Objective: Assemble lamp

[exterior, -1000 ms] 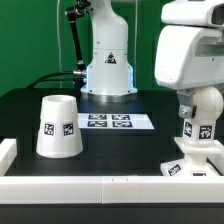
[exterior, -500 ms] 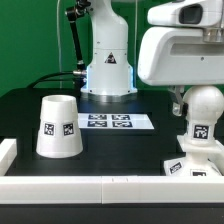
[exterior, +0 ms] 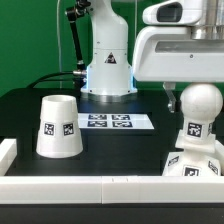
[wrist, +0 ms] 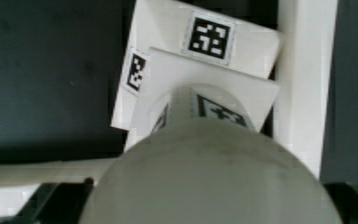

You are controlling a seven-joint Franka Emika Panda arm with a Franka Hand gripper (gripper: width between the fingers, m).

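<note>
I see the bulb (exterior: pixel 196 108) standing upright on the lamp base (exterior: pixel 190 166) at the exterior view's right, directly beneath my gripper (exterior: pixel 178 93); its jaws clasp it. The shade (exterior: pixel 58 126) sits well apart, near the marker board (exterior: pixel 115 122).

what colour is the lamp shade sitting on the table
The lamp shade is plain white with black-and-white square tags, clearest in the exterior view.

Exterior view faces the arm's base across the table; wrist view looks down close; both share the bulb (exterior: pixel 197 102) (wrist: pixel 202 165).
</note>
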